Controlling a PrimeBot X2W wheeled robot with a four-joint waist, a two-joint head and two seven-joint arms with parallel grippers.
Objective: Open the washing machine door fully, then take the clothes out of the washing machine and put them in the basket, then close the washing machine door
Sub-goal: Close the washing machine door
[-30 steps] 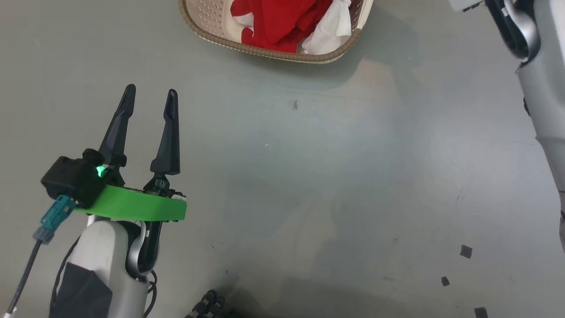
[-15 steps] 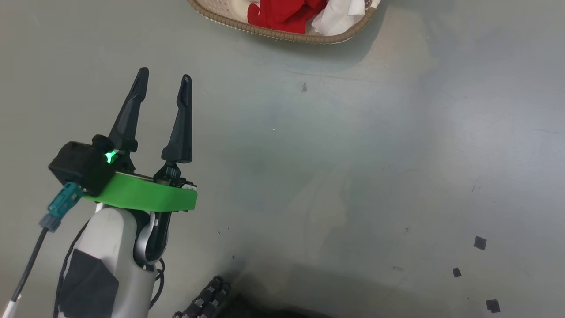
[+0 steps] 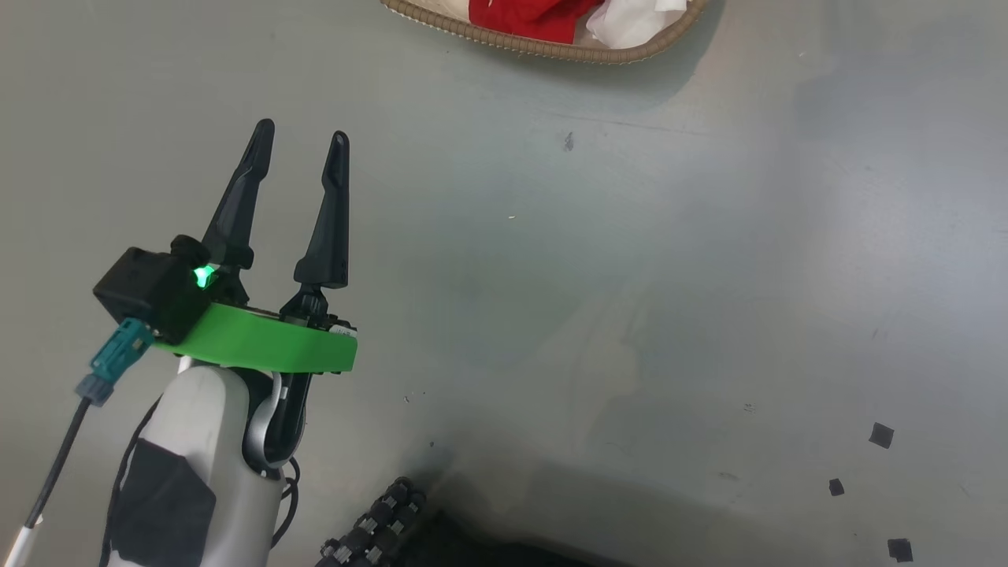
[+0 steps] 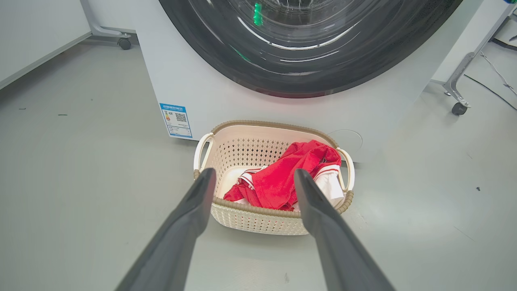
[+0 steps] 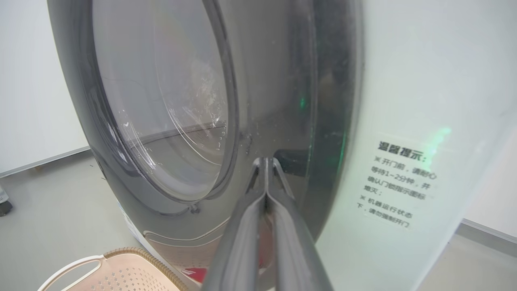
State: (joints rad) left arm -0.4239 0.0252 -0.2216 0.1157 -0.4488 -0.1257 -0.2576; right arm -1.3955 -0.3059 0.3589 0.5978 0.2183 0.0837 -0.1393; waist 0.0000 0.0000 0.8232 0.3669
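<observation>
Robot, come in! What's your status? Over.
Left claw open, empty. Right claw shut, tips at the washing machine door. Clothes in the basket. Basket sits right below the door.

Pale grey floor [image 3: 630, 276], flecked with small black squares [image 3: 880, 435]. Cream basket [image 4: 258, 153] with a grid of tiny diamond holes and a brown woven-look rim. Bright red clothes [image 4: 282, 178] with white striped trim. White washing machine [image 4: 242, 101]; blue-edged sticker [image 4: 176, 120] with dark print; glossy black door [image 4: 242, 60] around clear glass, streaked with white and green reflections. Left gripper [image 3: 303, 131]: black jaws, bright green collar [image 3: 260, 346], glowing green light [image 3: 203, 276], teal plug [image 3: 118, 358]. Right gripper [image 5: 266, 161]: dark grey jaws. Black characters [image 5: 398, 182] on the white panel.
</observation>
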